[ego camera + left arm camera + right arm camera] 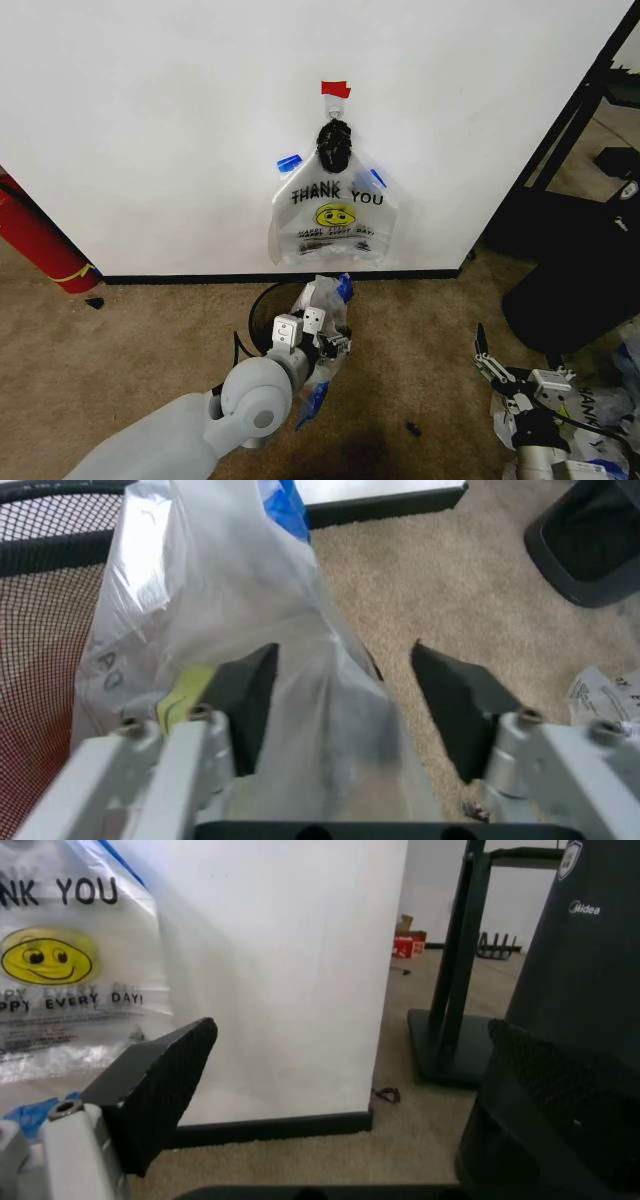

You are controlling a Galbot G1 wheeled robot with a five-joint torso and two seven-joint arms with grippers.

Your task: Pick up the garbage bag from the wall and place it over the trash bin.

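Bag [322, 300] between the spread fingers of left claw [345, 697], not clamped, draped at rim of bin [50, 577], just below wall [150, 120]. Judged step: seating bag over bin mouth. Best to spread plastic around rim, not bunch it on one side. One more identical bag [335, 215] hanging on hook above, well apart. Carpet open toward right; black stand [450, 990] and wall edge close that side. Right claw [493, 372] low, parked, fingers apart and empty.
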